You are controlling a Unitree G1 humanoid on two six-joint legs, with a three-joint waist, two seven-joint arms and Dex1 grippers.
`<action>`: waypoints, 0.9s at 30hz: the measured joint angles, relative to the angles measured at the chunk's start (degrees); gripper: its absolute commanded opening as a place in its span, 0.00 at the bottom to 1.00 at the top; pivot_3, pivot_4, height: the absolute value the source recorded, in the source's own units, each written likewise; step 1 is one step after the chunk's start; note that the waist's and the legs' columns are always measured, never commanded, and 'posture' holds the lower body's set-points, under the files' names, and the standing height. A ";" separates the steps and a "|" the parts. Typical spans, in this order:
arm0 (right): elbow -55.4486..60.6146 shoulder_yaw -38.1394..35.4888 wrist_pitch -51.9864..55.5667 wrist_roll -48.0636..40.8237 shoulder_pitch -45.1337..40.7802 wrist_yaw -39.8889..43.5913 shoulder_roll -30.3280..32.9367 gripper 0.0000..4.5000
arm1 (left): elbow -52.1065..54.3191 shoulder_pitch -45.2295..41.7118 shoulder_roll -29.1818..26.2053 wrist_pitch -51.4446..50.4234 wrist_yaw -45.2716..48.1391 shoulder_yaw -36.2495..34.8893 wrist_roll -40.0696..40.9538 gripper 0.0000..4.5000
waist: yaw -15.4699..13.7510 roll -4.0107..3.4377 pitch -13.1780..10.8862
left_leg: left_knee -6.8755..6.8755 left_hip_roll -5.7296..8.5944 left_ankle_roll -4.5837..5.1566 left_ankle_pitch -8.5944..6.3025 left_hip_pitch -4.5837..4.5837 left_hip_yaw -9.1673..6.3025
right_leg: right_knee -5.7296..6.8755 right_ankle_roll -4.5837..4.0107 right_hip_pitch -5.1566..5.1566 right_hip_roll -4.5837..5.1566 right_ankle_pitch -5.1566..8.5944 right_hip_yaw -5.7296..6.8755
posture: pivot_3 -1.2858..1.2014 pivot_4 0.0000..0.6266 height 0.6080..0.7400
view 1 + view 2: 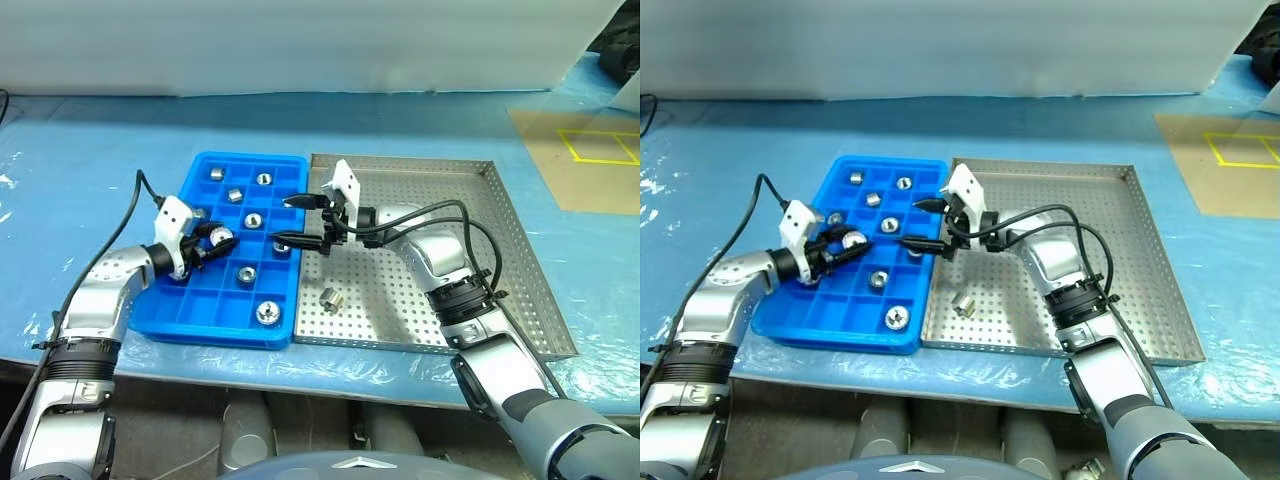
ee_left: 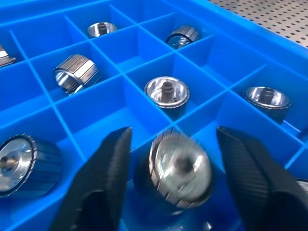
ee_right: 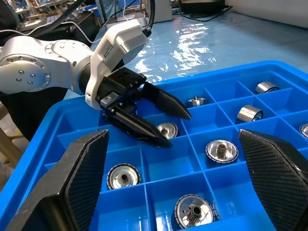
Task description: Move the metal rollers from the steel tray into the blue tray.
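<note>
The blue tray [image 1: 222, 333] lies left of the steel tray [image 1: 470, 220], the two touching. Several metal rollers [image 1: 254, 219] sit in separate compartments of the blue tray. One roller [image 1: 331, 300] lies on the steel tray's perforated floor near its front left. My left gripper [image 1: 213, 240] hovers over the blue tray's left side, open. A blurred roller [image 2: 180, 168] sits between its fingers [image 2: 113, 168] with a gap on each side. My right gripper [image 1: 283, 220] is open and empty over the seam between the trays, pointing towards the left gripper [image 3: 177, 129].
The trays rest on a pale blue plastic table covering [image 1: 80, 150]. A brown board with a yellow tape square [image 1: 590, 150] lies at the back right. A white panel [image 1: 300, 40] stands along the back. Black cables [image 1: 450, 215] loop over my right arm.
</note>
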State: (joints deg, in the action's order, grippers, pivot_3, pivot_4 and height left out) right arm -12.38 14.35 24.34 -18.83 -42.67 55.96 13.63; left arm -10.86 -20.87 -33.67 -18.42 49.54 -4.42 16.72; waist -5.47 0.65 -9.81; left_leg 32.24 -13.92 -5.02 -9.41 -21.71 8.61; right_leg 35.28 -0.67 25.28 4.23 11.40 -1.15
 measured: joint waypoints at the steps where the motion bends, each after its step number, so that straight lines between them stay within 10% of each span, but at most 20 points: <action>1: 0.26 -0.03 0.00 0.00 0.19 -0.01 0.03 0.99 | 0.01 -0.21 0.05 -0.14 -0.01 0.15 -0.07 0.85 | -0.01 0.00 0.00 | 0.00 0.00 0.00 0.00 0.00 0.00 | 0.00 0.00 0.00 0.00 0.00 0.00 | 0.54 0.24 1.00; 14: 7.45 -4.68 4.78 -1.85 3.39 -2.37 4.56 0.99 | 6.04 -13.51 -3.27 -8.03 13.79 3.69 5.96 0.85 | -0.05 0.00 0.00 | 0.02 0.09 -0.01 0.01 -0.04 0.02 | -0.01 0.00 -0.02 0.00 0.00 -0.02 | 0.48 0.24 1.00; 27: 36.16 -18.12 18.16 -8.42 25.88 -7.18 22.79 0.99 | -16.79 -30.34 3.28 0.41 39.05 20.31 -0.03 0.85 | 3.84 -0.02 0.01 | -0.05 0.14 0.18 -0.08 0.13 0.22 | -0.42 0.06 -0.18 -0.08 -0.03 -0.37 | 0.32 0.24 1.00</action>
State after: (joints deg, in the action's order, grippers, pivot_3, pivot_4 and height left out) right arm 23.78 -3.76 42.49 -27.24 -16.79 48.78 36.41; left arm -27.65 -51.21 -30.39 -18.01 88.59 15.88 16.68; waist -1.63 0.63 -9.80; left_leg 32.19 -13.78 -4.85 -9.49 -21.58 8.83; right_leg 34.86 -0.61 25.10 4.15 11.37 -1.52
